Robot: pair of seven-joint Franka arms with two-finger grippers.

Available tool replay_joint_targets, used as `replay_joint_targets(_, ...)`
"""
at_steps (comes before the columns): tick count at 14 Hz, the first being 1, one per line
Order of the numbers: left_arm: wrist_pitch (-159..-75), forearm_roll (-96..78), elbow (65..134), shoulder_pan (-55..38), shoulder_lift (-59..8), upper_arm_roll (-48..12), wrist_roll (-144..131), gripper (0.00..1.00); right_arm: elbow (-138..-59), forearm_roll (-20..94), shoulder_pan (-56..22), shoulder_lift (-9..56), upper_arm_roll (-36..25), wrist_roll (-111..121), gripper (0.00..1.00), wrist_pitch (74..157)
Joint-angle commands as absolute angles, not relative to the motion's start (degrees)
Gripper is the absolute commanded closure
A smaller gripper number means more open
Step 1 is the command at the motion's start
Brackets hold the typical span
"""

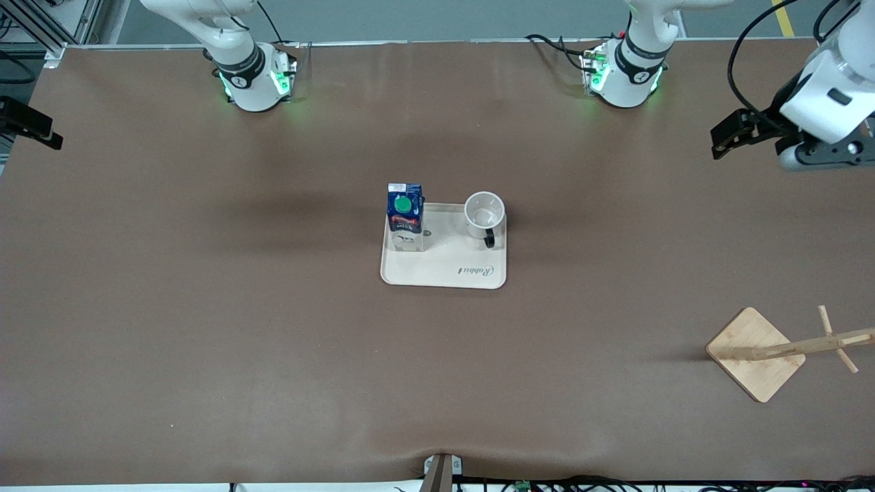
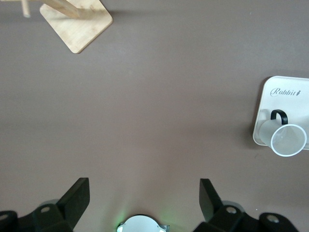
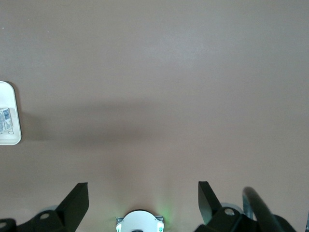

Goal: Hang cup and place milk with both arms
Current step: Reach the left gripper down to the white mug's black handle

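Note:
The milk stands upright on a cream tray at the table's middle, blue with a green cap. The cup stands upright beside it on the same tray, toward the left arm's end, with its black handle pointing to the front camera. The cup also shows in the left wrist view. My left gripper hangs open and empty, high over the left arm's end of the table; its open jaws show in its wrist view. My right gripper hangs open and empty over the right arm's end.
A wooden cup rack with a square base and a pegged pole stands near the front camera at the left arm's end; it also shows in the left wrist view. A tray corner shows in the right wrist view.

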State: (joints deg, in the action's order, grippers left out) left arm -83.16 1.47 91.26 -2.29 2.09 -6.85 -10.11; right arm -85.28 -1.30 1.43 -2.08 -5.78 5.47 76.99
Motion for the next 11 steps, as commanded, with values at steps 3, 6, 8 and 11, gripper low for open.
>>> replay_joint_targets(3,-86.03,1.85,92.28,-4.13,-2.45,-10.36,-20.16,0.0,-85.61,-0.53,2.46,-2.72,-5.27,5.45,0.0,76.9)
replay_joint_targets(6,-93.4,2.11,96.31,-4.66,-5.27,-14.4,-29.25,0.0,-85.43,-0.53,2.46,-2.64,-5.27,5.36,0.0,76.9)
replay_joint_targets(8,-101.56,2.11,102.54,-4.75,-5.45,-17.38,-35.91,0.0,-85.43,-0.61,2.46,-2.55,-5.27,5.36,0.0,76.9)
replay_joint_targets(11,-113.43,2.11,110.55,-5.27,-6.41,-22.4,-44.36,0.0,-85.43,-0.53,2.81,-2.37,-5.27,5.54,0.0,76.9)
